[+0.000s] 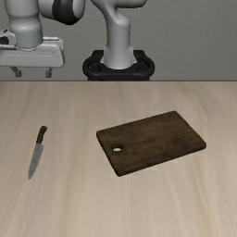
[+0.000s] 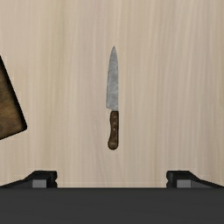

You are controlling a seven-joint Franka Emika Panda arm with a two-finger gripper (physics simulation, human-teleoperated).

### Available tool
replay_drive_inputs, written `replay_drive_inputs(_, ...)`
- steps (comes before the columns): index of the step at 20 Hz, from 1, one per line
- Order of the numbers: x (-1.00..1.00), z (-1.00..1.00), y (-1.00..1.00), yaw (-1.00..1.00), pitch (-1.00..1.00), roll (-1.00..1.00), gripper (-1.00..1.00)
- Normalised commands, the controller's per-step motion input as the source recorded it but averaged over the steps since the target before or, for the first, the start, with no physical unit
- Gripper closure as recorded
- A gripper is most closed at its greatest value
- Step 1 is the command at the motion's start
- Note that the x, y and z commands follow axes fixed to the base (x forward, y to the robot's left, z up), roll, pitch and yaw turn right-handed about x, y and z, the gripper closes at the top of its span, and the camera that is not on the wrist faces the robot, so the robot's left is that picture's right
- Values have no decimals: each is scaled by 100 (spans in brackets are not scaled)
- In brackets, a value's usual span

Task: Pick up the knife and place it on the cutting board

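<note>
The knife is not yet grasped, left on the table well apart from the cutting board, beneath the wide-open gripper.

Pale wood-grain counter spanning the scene, plain grey wall beyond its far edge, soft even light, faint shadows
</note>
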Motion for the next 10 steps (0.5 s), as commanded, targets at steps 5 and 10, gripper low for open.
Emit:
replay_drive_inputs(5,0,-40,-20,0,0,0,-100)
replay_drive_inputs(10,0,-100,0,0,0,0,-100)
